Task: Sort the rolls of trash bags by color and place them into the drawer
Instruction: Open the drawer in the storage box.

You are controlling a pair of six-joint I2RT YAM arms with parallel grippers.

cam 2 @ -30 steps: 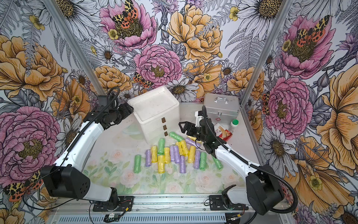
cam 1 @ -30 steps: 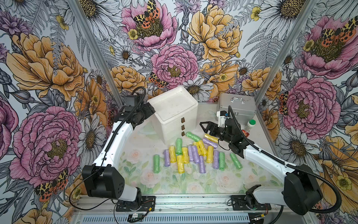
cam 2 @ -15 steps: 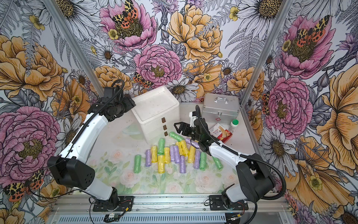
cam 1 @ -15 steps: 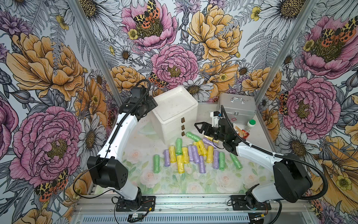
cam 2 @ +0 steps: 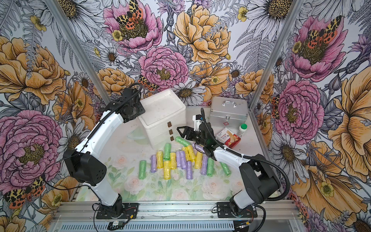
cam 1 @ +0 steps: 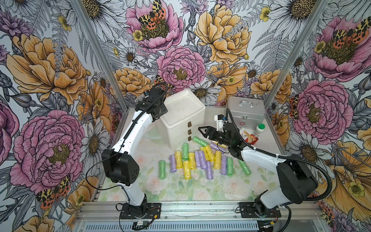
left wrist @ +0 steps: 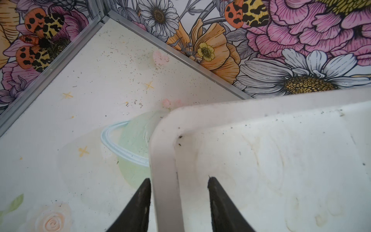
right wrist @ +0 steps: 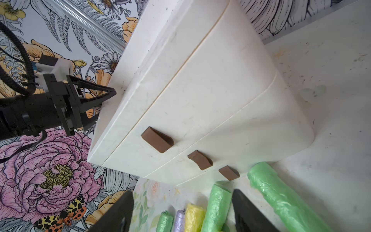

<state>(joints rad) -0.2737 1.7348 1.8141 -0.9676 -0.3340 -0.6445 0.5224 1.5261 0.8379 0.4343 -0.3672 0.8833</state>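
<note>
The rolls of trash bags (cam 1: 197, 160) lie unsorted in a loose band across the middle of the tabletop. The drawer (cam 1: 181, 112) stands shut just behind them, toward the back edge and left of centre. The right hand (right wrist: 182, 191), wide and empty, faces the brown pull tabs (right wrist: 157, 142). These sit close together, so it may catch the wrong one or knock the green roll (right wrist: 217, 202) beside the lowest. The left hand (left wrist: 178, 177) straddles the drawer's top rim, narrow but seemingly not clamped, so a pull could drag the whole unit forward.
</note>
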